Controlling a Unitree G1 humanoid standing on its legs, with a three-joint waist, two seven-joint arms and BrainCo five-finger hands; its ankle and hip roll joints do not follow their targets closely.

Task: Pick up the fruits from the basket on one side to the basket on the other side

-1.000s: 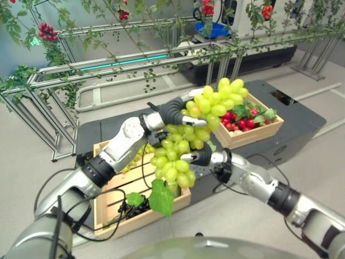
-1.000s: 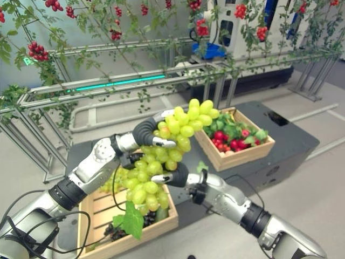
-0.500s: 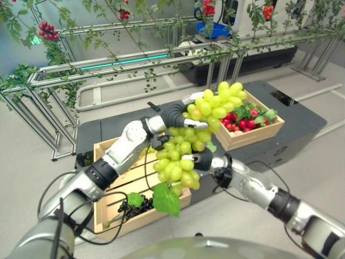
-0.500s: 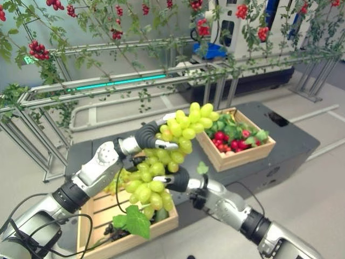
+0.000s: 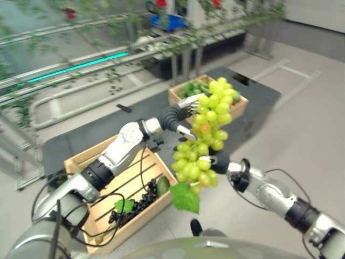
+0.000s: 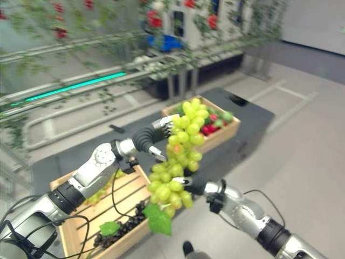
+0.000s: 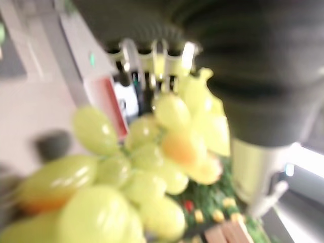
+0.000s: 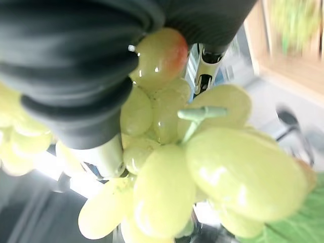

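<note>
Grapes — seemingly nearer far basket

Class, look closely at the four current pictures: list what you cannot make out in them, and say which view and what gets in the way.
- Right hand: its fingers are partly hidden behind the green grape bunch in both eye views.
- Far crate: part of its contents is covered by the bunch in the eye views.
- Left hand: in the left wrist view its fingers are blurred.
</note>
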